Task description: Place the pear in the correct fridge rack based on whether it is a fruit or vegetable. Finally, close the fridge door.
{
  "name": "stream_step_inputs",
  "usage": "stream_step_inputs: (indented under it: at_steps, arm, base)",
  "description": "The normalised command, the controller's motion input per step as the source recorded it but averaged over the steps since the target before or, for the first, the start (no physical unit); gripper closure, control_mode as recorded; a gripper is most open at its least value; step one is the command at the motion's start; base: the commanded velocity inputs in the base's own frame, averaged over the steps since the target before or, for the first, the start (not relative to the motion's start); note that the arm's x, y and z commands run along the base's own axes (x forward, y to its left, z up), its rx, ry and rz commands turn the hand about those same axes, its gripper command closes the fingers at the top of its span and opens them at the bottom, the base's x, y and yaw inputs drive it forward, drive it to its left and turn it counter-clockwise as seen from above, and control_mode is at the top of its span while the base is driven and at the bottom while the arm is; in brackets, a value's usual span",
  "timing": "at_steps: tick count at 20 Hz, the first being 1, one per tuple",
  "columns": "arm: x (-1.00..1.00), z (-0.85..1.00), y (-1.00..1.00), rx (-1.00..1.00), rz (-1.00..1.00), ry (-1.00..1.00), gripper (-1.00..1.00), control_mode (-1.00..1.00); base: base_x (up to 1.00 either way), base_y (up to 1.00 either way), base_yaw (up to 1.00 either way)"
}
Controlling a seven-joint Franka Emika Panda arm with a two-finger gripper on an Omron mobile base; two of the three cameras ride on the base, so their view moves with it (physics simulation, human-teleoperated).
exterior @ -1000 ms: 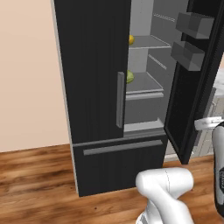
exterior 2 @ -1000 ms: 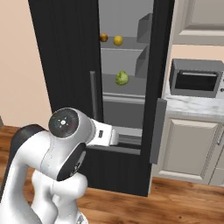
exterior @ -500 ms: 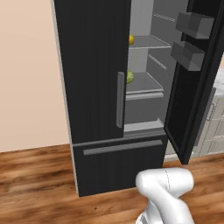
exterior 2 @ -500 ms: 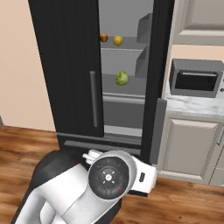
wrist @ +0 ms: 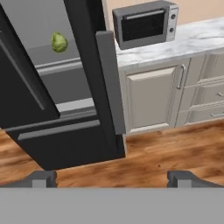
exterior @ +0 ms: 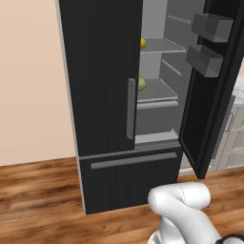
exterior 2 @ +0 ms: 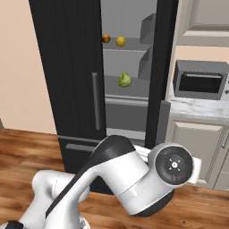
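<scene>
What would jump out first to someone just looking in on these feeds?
The tall black fridge with its right door swung open, showing the yellow pear beside an orange-brown fruit on the upper fridge rack and a pale green leafy lump one shelf below. To the right, a microwave sits on the marble counter, while the open, empty claw hangs low over the wood floor.

Open fridge door (wrist: 98,83) possibly obstructing

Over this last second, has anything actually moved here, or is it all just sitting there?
Only the arm moved. It swung across and down in front of the fridge, so its big round joint now sits lower and further right in the right base view. The gripper is open and empty. The pear stayed on the upper fridge rack beside the orange-brown fruit, and the fridge door stayed open.
</scene>
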Motion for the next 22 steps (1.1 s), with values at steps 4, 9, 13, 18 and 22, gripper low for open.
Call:
stream_step_inputs:
  at_steps: [4,9,13,18,22]
  arm:
    - [0.98,0.0,-0.21,0.01,0.0,0.0,-1.0,-1.0]
    - [0.78,0.0,-0.28,0.04,0.01,0.0,-1.0,-1.0]
    - [0.62,0.0,-0.41,0.06,0.05,0.0,-1.0,-1.0]
    - [0.62,0.0,-0.38,0.08,0.08,0.0,-1.0,-1.0]
    - [0.65,0.0,-0.35,0.1,0.07,0.0,-1.0,-1.0]
  base:
    - [0.0,0.0,0.0]
    - [0.0,0.0,0.0]
    - [0.0,0.0,0.0]
    - [0.0,0.0,0.0]
    - [0.0,0.0,0.0]
